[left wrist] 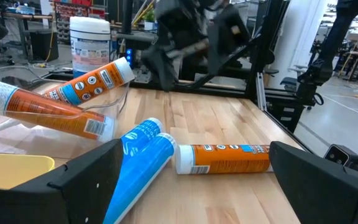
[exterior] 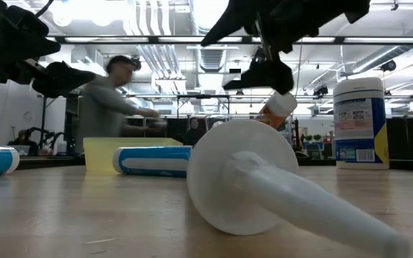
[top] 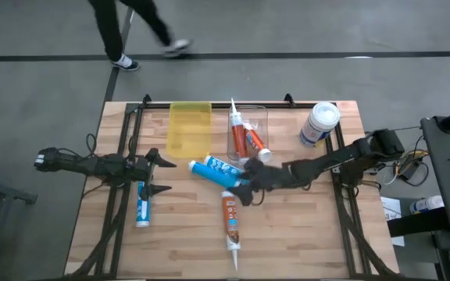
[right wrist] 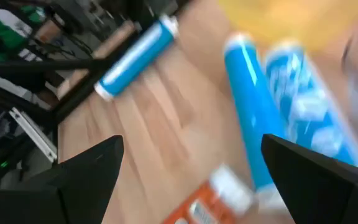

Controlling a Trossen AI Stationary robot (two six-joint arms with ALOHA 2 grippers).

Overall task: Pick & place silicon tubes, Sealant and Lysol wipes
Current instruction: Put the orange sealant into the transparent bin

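Lysol wipes point(top: 319, 124) stand upright near the 2 o'clock corner of the wooden surface point(top: 287, 242), well apart from both arms; in the low view the canister point(exterior: 360, 122) rises at the right with its white lid on. A clear bin point(top: 248, 129) at 12 o'clock holds two orange tubes point(top: 246, 142) leaning over its rim, and a yellow bin point(top: 189, 127) sits just beside it toward 11 o'clock. Two blue tubes point(top: 219, 169) lie together at the middle of the surface. An orange sealant tube point(top: 230, 222) lies toward 6 o'clock, its nozzle pointing at the near edge. A lone blue tube point(top: 142, 204) lies toward 8 o'clock.

The right tool point(top: 248, 187) hangs above the middle, just beside the blue pair and the top of the orange sealant tube; its fingers point(right wrist: 86, 180) stand apart and hold nothing. The left tool point(top: 158, 176) waits at 9 o'clock, near the lone blue tube, fingers point(left wrist: 86, 180) apart and empty.

Around the surface lies grey floor with a dark line point(top: 303, 55) across it, where a person point(top: 135, 31) walks past the 11 o'clock side. The low view shows the person point(exterior: 110, 107) behind the surface under bright ceiling lights and pipework. Black frame rails point(top: 123, 187) run along the surface's sides.
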